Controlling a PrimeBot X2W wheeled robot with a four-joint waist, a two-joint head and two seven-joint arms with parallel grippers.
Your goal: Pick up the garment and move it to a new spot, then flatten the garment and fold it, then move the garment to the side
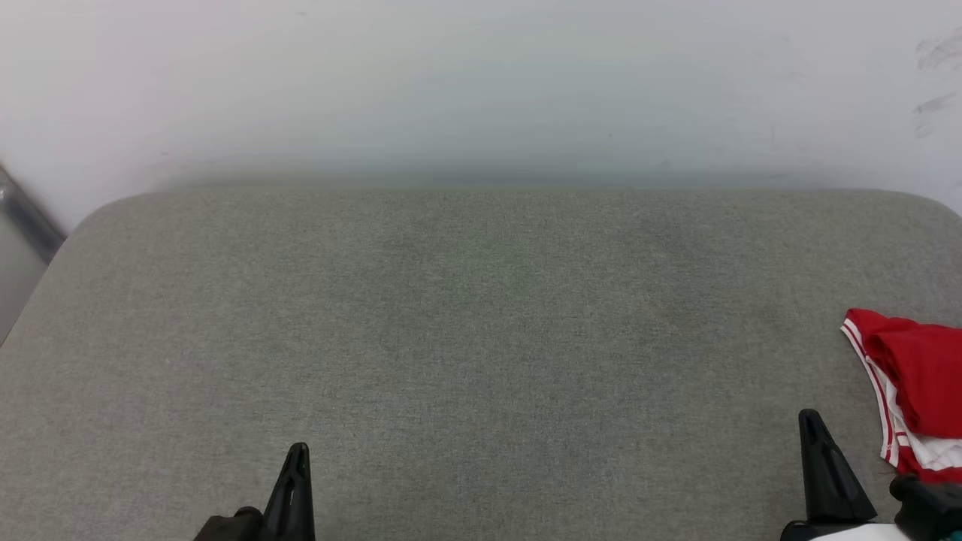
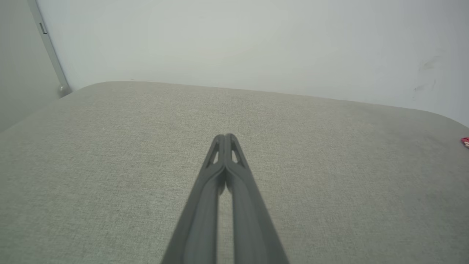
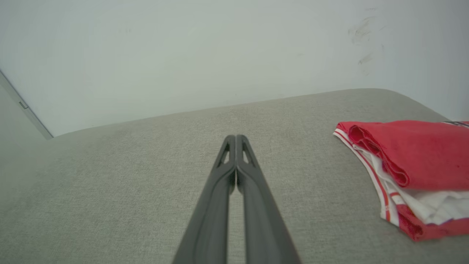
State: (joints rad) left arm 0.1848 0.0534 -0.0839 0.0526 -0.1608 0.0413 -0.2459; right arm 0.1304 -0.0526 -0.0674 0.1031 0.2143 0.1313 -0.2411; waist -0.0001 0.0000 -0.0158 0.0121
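Item 1: shirt [image 1: 913, 376], red with white fabric and red-and-white striped trim. It lies bunched and folded over on itself at about 4 o'clock of the head view and runs off the right edge.

Item 2: left gripper [image 1: 298, 453], at 7 o'clock in the head view. Its jaws are pressed together and hold nothing, tips above bare fabric.

Item 3: right gripper [image 1: 810, 418], at 5 o'clock. Its jaws are closed tight and empty, just beside the shirt, apart from it.

Item 4: grey padded surface [image 1: 466, 338], rounded far corners.

Item 5: pale wall [image 1: 481, 83] at 12 o'clock, scuffed toward 2 o'clock.
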